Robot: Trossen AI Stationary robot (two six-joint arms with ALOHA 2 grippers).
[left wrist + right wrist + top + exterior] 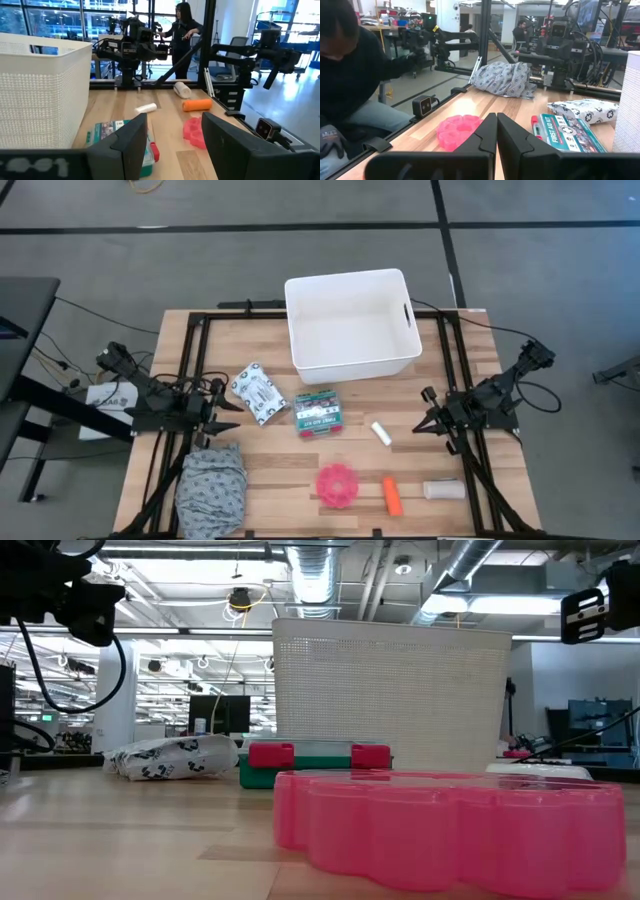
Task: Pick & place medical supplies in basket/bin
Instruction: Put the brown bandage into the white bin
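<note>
The white tub [350, 325] stands at the table's far middle. In front of it lie the white packet with black print [258, 393], the green-and-red box [317, 412], the tiny white cylinder [381, 433], the pink round disc [339, 485], the orange tube [392, 495] and the beige roll [443, 490]. My left gripper [232, 418] hovers at the table's left, just left of the packet, open, its fingers [131, 142] apart. My right gripper [418, 427] waits on the right, beside the cylinder, shut [496, 132]. Neither touches anything.
A grey patterned cloth bundle [212, 485] lies at the near left corner. Black frame rails [195, 370] run along both table sides. A person in dark clothes [355, 75] sits close to the table's near side. Another person [182, 35] stands beyond the table's right side.
</note>
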